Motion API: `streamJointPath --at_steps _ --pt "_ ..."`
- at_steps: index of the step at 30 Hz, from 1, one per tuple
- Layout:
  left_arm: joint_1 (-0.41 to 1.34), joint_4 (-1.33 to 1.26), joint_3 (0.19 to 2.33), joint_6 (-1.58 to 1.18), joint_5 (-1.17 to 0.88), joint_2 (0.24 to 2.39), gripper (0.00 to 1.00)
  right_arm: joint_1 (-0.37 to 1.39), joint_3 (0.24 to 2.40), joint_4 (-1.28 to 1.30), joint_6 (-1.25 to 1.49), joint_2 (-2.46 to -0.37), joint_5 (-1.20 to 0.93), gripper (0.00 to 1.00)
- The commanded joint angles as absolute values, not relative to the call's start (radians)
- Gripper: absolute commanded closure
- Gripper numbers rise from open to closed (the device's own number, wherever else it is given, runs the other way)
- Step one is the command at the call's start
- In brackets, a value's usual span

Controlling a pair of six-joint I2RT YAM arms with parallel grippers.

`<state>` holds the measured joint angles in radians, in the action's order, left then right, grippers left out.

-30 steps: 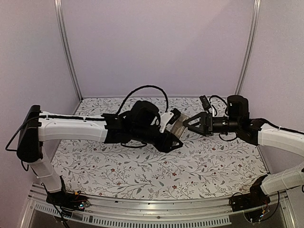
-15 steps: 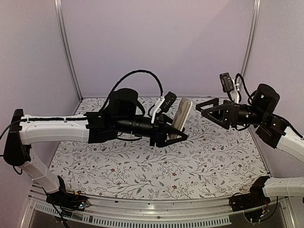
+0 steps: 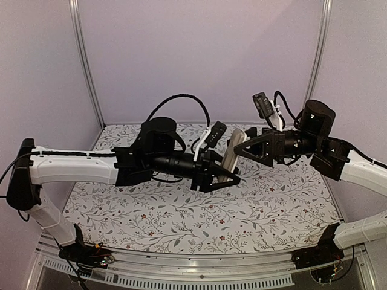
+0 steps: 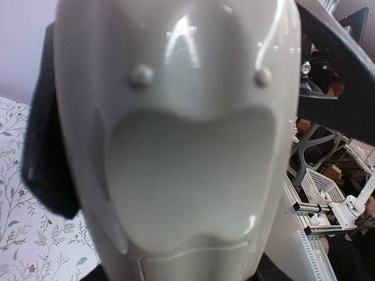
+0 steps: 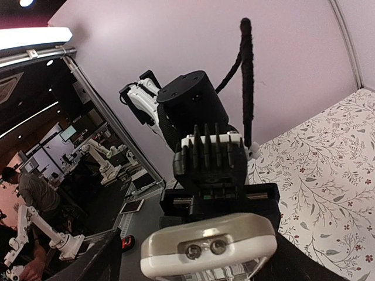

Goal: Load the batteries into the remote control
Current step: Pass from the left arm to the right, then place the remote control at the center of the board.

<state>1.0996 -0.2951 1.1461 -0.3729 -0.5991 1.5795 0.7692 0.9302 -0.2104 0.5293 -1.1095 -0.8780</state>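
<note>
My left gripper (image 3: 221, 174) is shut on the lower part of the remote control (image 3: 232, 154) and holds it tilted upright above the table. In the left wrist view its grey-beige back (image 4: 187, 146) with a shallow recess fills most of the frame, with my own jaws showing at both sides. My right gripper (image 3: 242, 151) is open, and its fingers straddle the remote's top end (image 5: 208, 249), which shows two small emitter lenses. One finger (image 5: 108, 257) stands a little apart from that end. The left gripper (image 5: 218, 199) shows behind the remote. No batteries are in view.
The floral tablecloth (image 3: 181, 211) lies below both arms. Purple walls with metal posts (image 3: 87, 66) enclose the back and sides. A black cable (image 3: 181, 99) loops above the left wrist.
My right gripper has come up, and now straddles the remote's top end. My left arm has kept hold of the remote and shifted slightly.
</note>
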Motion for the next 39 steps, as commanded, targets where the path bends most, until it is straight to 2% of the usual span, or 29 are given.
streamJointPath --at_steps 1,5,8,9,10,11,14,15,20,26,31,39 --pt "1.109 -0.332 1.139 -0.381 -0.629 1.604 0.67 0.794 0.966 -0.215 0.516 -1.142 -0.895 0.28" --pt "1.107 -0.339 1.133 -0.381 -0.628 1.603 0.67 0.796 0.961 -0.215 0.515 -1.138 -0.891 0.40" --pt "1.100 -0.348 1.119 -0.382 -0.619 1.595 0.65 0.796 0.960 -0.206 0.515 -1.130 -0.872 0.57" --pt "1.096 -0.349 1.109 -0.382 -0.612 1.588 0.62 0.796 0.962 -0.198 0.515 -1.131 -0.868 0.62" --pt "1.092 -0.351 1.099 -0.382 -0.605 1.578 0.57 0.794 0.968 -0.186 0.515 -1.135 -0.864 0.66" --pt "1.087 -0.350 1.087 -0.383 -0.595 1.567 0.47 0.796 0.972 -0.172 0.514 -1.138 -0.859 0.69" --pt "1.061 -0.311 1.046 -0.374 -0.560 1.520 0.04 0.794 0.997 -0.093 0.493 -1.148 -0.826 0.71" --pt "1.051 -0.288 1.030 -0.371 -0.544 1.497 0.01 0.795 1.011 -0.029 0.466 -1.152 -0.812 0.71" --pt "0.999 -0.231 0.874 -0.369 -0.376 1.302 0.00 0.794 1.097 0.300 0.303 -1.209 -0.676 0.75" --pt "0.909 -0.047 0.741 -0.445 0.070 1.060 0.00 0.800 1.238 0.615 0.165 -1.382 -0.468 0.79" --pt "0.806 0.051 0.693 -0.521 0.137 0.996 0.00 0.834 1.378 0.801 0.105 -1.585 -0.310 0.80" --pt "0.788 0.035 0.656 -0.540 0.106 0.999 0.00 0.933 1.552 0.953 0.066 -1.862 -0.094 0.77"
